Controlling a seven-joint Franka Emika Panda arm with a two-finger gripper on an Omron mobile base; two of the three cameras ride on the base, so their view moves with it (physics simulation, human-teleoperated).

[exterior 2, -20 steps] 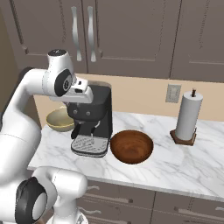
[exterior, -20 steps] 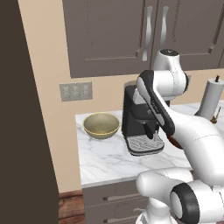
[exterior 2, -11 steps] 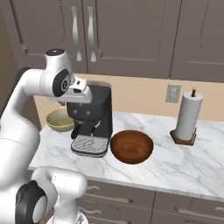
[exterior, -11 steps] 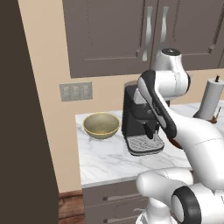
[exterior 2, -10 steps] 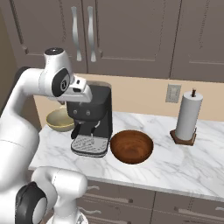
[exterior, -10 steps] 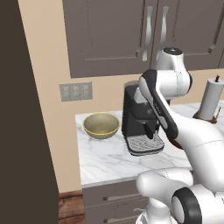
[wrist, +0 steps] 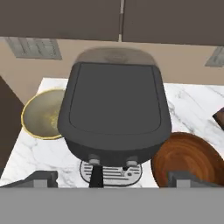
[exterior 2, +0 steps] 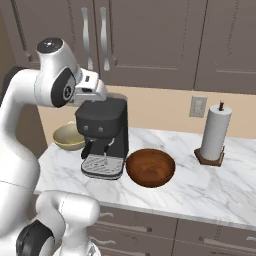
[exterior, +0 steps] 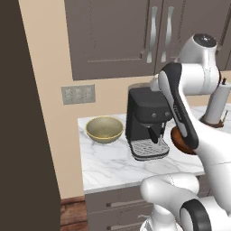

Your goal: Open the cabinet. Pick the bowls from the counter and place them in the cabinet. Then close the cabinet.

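Note:
The cabinet (exterior: 113, 40) (exterior 2: 145, 40) hangs above the counter with both doors shut, its edge along the top of the hand view. A pale olive-yellow bowl (exterior: 104, 129) (exterior 2: 68, 136) (wrist: 41, 114) sits on the counter (exterior: 108, 162) (exterior 2: 200, 190) left of a coffee machine. On the machine's right sits the reddish-brown bowl (exterior 2: 150, 167) (wrist: 188, 159), partly behind my arm in the left base view (exterior: 180, 140). My gripper (wrist: 114, 179) hovers over the coffee machine, just below the cabinet doors. It is open and empty, with its fingertips (wrist: 41, 178) far apart.
A black coffee machine (exterior: 148, 122) (exterior 2: 104, 135) (wrist: 114, 109) stands between the bowls, right under my hand. A paper towel roll (exterior 2: 215, 132) (exterior: 215, 106) stands at the right. A dark tall panel (exterior: 22, 135) bounds the left. Grey drawers (exterior: 113, 205) run below the counter.
The arm has moved higher. Both bowls and the cabinet doors stand as before.

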